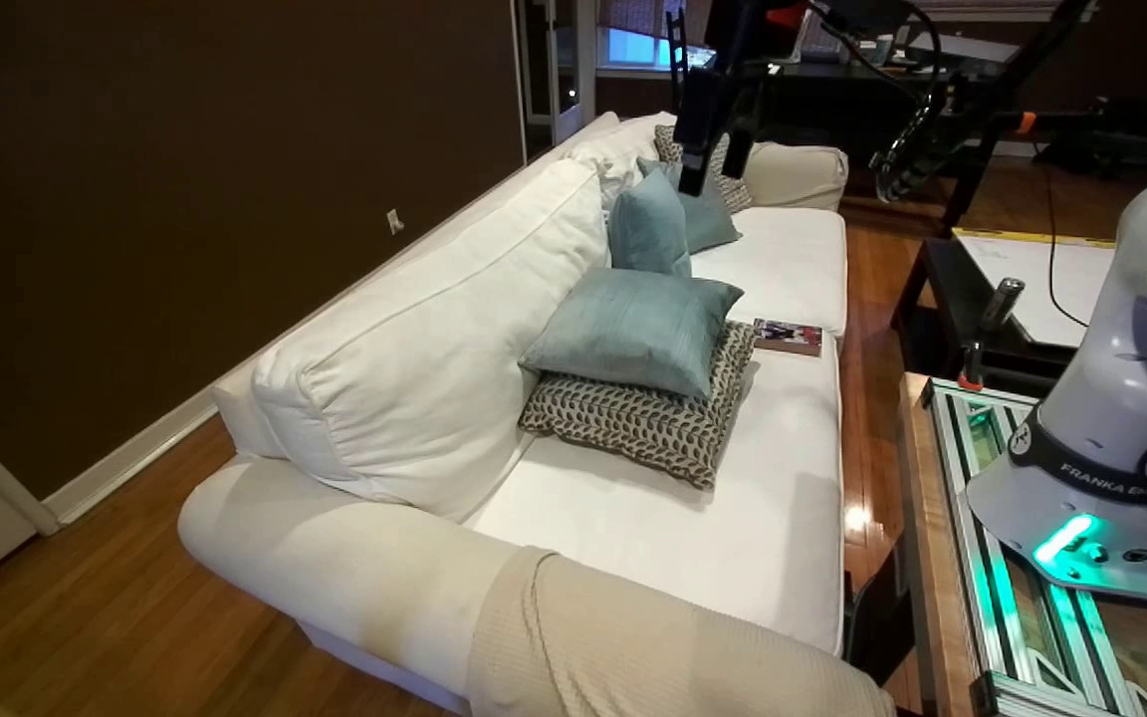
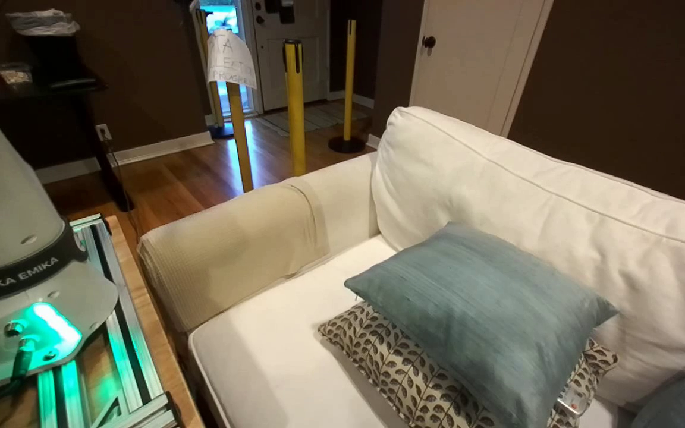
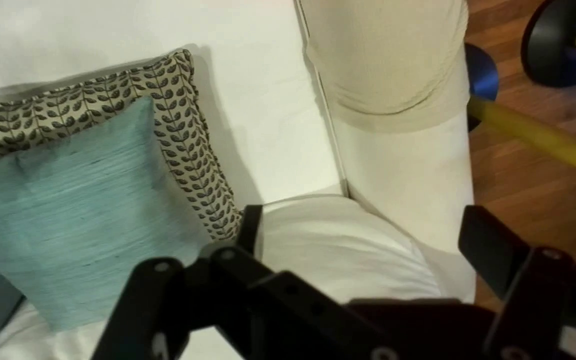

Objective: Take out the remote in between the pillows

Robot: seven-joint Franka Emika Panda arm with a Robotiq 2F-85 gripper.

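Note:
A light teal-blue pillow (image 1: 633, 324) lies on a flat cream pillow with a dark leaf pattern (image 1: 623, 428), on the white sofa seat. Both show in an exterior view as the teal pillow (image 2: 473, 297) and the patterned pillow (image 2: 408, 371), and in the wrist view as the teal pillow (image 3: 83, 220) and the patterned pillow (image 3: 183, 125). A small whitish object (image 2: 572, 399) peeks out between them at one edge; I cannot tell if it is the remote. My gripper (image 1: 716, 164) is open and empty, held above the sofa; its fingers (image 3: 363, 235) are wide apart in the wrist view.
Further teal pillows (image 1: 650, 229) lean on the sofa back beyond the stack. A small box or book (image 1: 788, 337) lies on the seat beside the stack. The white back cushion (image 2: 527, 196) and the covered armrest (image 2: 241, 249) bound the seat.

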